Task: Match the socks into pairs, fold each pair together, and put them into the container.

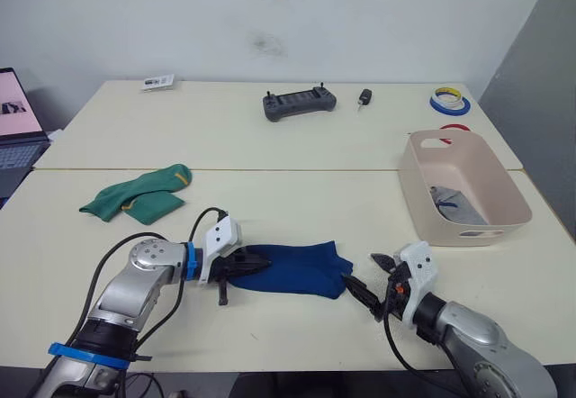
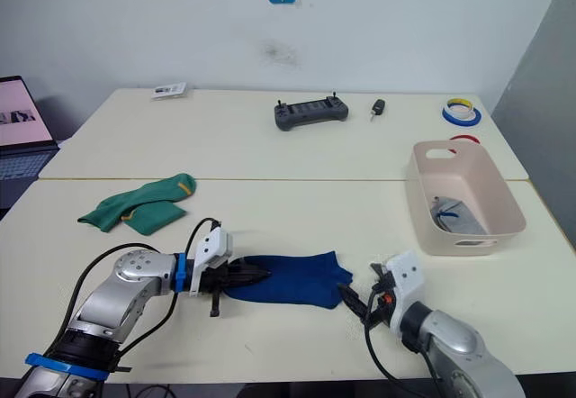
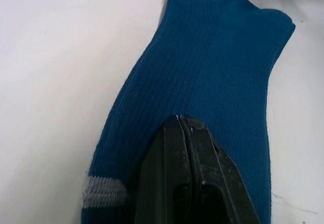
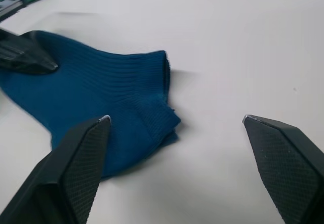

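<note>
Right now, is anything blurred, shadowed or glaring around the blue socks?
Left wrist view: the blue socks show crisp ribbing near the shut left gripper, softening at the far end. Right wrist view: soft shadow beside the sock edge, open right gripper sharp. Left eye view: even light, no glare on the table.

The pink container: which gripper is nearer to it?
Right. The right gripper sits open at the blue socks' cuff end, short of the container; the left gripper is shut on their far end.

Ribbed royal blue knitted cloth socks [image 3: 202, 77], matt pale pink smooth plastic tub [image 1: 463, 186], smooth matt cream table top [image 1: 297, 146], knurled black gripper pads [image 4: 83, 158]
</note>
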